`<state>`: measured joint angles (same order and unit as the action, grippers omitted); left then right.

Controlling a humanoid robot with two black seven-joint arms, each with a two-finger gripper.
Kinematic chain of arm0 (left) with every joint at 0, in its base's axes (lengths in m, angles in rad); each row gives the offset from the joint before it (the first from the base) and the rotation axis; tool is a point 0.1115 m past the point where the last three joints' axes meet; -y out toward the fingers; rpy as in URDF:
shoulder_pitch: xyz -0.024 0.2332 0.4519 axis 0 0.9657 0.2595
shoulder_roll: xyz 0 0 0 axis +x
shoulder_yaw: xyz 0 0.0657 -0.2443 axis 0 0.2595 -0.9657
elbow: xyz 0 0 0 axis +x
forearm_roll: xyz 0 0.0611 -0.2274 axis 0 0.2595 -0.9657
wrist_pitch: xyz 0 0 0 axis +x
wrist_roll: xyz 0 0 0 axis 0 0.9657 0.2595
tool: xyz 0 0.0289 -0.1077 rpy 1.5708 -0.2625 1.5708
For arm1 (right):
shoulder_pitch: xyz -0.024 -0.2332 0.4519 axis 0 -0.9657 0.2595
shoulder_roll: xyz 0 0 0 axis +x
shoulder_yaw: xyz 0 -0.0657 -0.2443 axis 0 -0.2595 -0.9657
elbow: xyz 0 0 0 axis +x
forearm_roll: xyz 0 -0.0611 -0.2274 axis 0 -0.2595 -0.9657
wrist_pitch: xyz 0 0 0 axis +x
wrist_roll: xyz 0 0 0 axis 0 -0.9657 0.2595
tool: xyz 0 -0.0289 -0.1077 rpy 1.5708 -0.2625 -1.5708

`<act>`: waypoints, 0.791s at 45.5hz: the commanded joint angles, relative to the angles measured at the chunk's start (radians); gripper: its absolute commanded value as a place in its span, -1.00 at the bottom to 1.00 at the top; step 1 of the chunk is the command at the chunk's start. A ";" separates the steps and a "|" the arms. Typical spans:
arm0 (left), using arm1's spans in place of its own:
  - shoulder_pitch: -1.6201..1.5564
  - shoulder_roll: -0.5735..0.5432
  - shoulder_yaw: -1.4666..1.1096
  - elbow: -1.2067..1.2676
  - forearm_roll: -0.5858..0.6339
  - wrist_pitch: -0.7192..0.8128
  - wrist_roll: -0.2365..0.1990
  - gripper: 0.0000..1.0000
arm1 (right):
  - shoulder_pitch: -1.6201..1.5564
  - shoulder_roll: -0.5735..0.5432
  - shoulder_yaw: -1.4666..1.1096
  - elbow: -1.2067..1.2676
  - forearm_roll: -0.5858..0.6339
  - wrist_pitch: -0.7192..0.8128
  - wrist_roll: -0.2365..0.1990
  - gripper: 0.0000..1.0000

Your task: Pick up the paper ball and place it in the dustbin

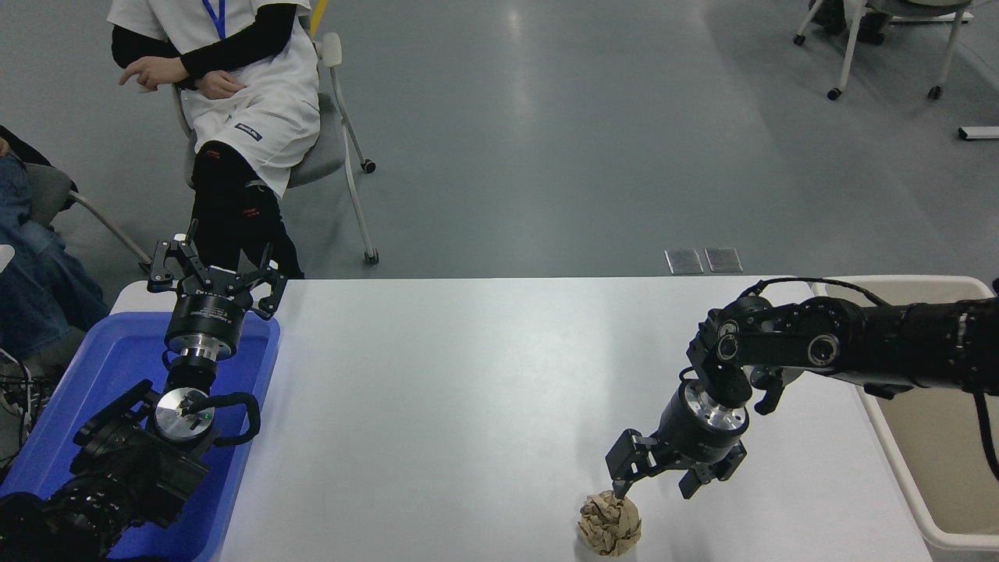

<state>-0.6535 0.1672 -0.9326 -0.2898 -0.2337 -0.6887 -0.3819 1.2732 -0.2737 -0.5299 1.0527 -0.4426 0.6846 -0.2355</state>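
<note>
Paper ball [609, 525]: you have it sitting on the white tabletop [468, 390], close to the near edge, right of centre.
Right hand [654, 481]: yours hangs just above and to the right of the ball, fingers spread, pinching nothing; one fingertip is at the ball's top, though you cannot tell if it touches.
Dustbin [897, 460]: beige, at the tabletop's right end, well apart from the ball.
Left hand [212, 275]: parked over the blue tray [86, 375] at your left, fingers spread.
Person [226, 86]: seated beyond the far edge.
</note>
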 commanded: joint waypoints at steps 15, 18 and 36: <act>0.000 0.000 0.000 0.000 -0.001 0.000 0.000 0.98 | -0.041 0.028 0.062 0.026 0.007 -0.050 -0.001 1.00; 0.000 0.000 0.000 0.000 0.000 0.000 0.000 0.98 | -0.046 0.039 0.068 0.024 0.005 -0.050 -0.001 1.00; 0.000 0.000 0.000 0.000 0.000 0.000 0.000 0.98 | -0.087 0.067 0.091 0.010 -0.004 -0.080 -0.002 1.00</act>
<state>-0.6535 0.1672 -0.9327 -0.2899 -0.2336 -0.6887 -0.3820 1.2106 -0.2248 -0.4491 1.0692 -0.4416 0.6266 -0.2371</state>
